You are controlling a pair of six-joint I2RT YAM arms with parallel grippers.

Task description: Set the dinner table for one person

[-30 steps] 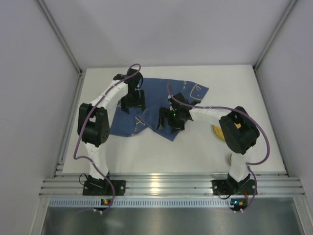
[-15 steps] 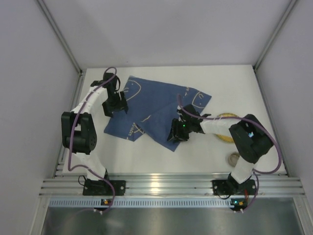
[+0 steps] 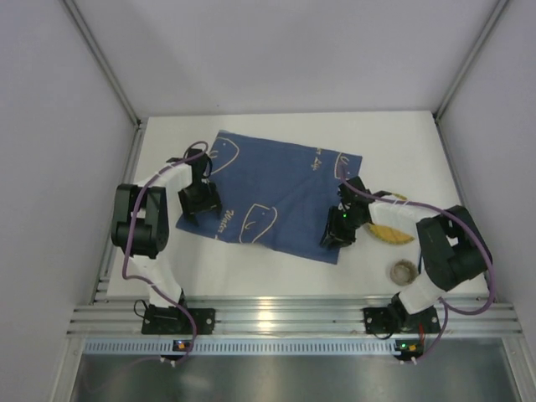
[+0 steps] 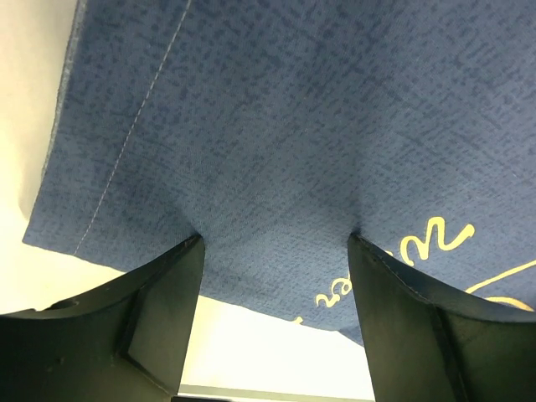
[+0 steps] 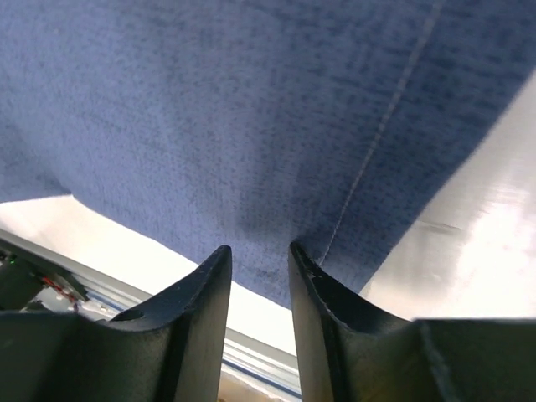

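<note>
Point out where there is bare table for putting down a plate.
Free: the far strip of the large white matte tabletop beyond the blue line-drawn cloth mat, and the near strip between mat and metal rail. Crowded: right side, with the yellow plate, small beige cup and right arm.

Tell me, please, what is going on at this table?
Two arms are spreading a blue cloth mat on the white dinner table. The left claw, open, rests on the mat's left near edge; the right claw, fingers nearly together, sits at its near right corner, grip unclear. The mat lies mostly flat. A yellowish dish and a small round object sit to its right.
</note>
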